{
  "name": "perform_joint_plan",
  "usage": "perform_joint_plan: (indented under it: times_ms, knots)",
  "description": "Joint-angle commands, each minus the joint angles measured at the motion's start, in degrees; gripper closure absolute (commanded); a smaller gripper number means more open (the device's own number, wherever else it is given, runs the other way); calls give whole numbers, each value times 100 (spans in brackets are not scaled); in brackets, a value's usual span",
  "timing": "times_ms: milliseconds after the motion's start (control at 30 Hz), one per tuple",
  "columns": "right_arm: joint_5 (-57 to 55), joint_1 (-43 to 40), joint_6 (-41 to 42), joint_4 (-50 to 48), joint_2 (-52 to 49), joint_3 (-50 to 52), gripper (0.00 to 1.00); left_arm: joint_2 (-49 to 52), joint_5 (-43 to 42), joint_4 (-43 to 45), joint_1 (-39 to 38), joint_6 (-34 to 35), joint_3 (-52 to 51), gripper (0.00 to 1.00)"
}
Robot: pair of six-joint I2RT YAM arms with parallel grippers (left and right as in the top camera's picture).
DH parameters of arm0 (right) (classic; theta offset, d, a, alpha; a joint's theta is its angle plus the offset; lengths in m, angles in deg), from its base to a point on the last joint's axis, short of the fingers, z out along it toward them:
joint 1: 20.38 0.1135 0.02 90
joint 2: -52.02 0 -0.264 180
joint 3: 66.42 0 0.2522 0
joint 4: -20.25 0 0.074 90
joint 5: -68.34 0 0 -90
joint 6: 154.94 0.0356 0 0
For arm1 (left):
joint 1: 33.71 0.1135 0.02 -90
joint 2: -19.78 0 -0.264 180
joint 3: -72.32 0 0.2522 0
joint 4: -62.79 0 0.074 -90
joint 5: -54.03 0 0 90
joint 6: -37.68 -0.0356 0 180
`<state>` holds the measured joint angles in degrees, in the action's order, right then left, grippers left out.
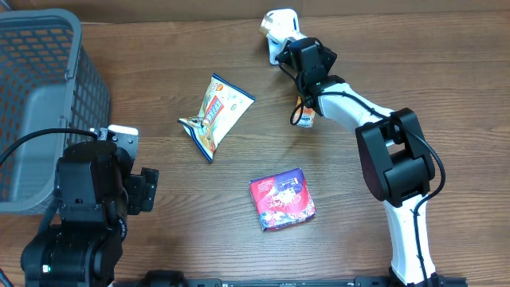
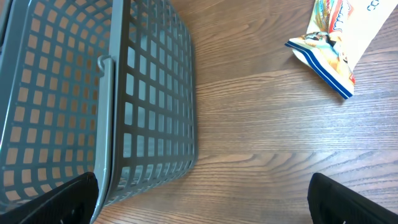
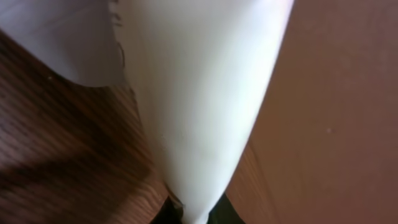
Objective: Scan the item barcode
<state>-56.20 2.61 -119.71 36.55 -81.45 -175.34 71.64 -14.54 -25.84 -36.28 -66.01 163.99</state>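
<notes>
A white handheld scanner [image 1: 277, 24] lies at the far middle of the wooden table. My right gripper [image 1: 290, 46] is shut on a white tube. In the right wrist view the white tube fills the middle and runs down between the dark jaws of the right gripper [image 3: 196, 214]. Three items lie on the table: a yellow and blue snack bag [image 1: 217, 112], a red and purple box [image 1: 281, 199], and a small orange and white item [image 1: 303, 118] next to the right arm. My left gripper [image 2: 205, 211] stands open over bare wood, holding nothing. No barcode shows.
A grey mesh basket [image 1: 40, 96] stands at the left edge; its wall [image 2: 143, 93] is just left of my left gripper. The snack bag's corner [image 2: 329, 56] shows at the upper right of the left wrist view.
</notes>
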Motion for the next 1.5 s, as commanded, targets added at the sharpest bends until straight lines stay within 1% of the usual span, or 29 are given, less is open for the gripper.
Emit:
perform_joint_plan:
  times_ms: [0, 233, 333, 467, 567, 733, 800, 833, 967, 1067, 1200, 1300, 1467]
  knots:
    - [-289, 50, 48, -140, 210, -201, 96, -13, -50, 4, 35, 0, 2, 0]
    - [-702, 50, 59, -116, 680, -201, 96, -13, -50, -13, 35, 0, 2, 0]
    - [-1034, 31, 417, -116, 872, -201, 96, -13, -48, -26, 35, -2, 2, 0]
    - [-1502, 31, 1182, 109, 1139, -201, 96, -13, -50, -61, 35, -2, 2, 0]
    - [-1766, 28, 1873, 758, 1423, -201, 96, -13, -52, -59, 35, 0, 2, 0]
    - [-1886, -144, 3604, 2264, 1873, -201, 96, -13, -50, -55, 35, -2, 2, 0]
    - [-1759, -304, 4459, 3106, 2055, -201, 96, -13, -50, -57, 35, 0, 2, 0]
    - [-1696, -374, 4719, 3377, 2100, -201, 96, -13, -50, -57, 35, 0, 2, 0]
    - [-1327, -994, 6107, 4865, 2179, -199, 96, -13, -50, -57, 35, -2, 2, 0]
    - [-1003, -1622, 6714, 5460, 2177, -195, 96, -13, -50, -57, 35, 0, 2, 0]
    - [-586, -2553, 6992, 5674, 2175, -188, 96, -13, -50, -57, 35, -2, 2, 0]
    - [-42, -3567, 7001, 5626, 2142, -146, 96, -13, -50, -55, 35, 0, 2, 0]
    - [612, -4658, 7001, 5412, 2122, 68, 96, -13, -50, -55, 35, 0, 2, 0]
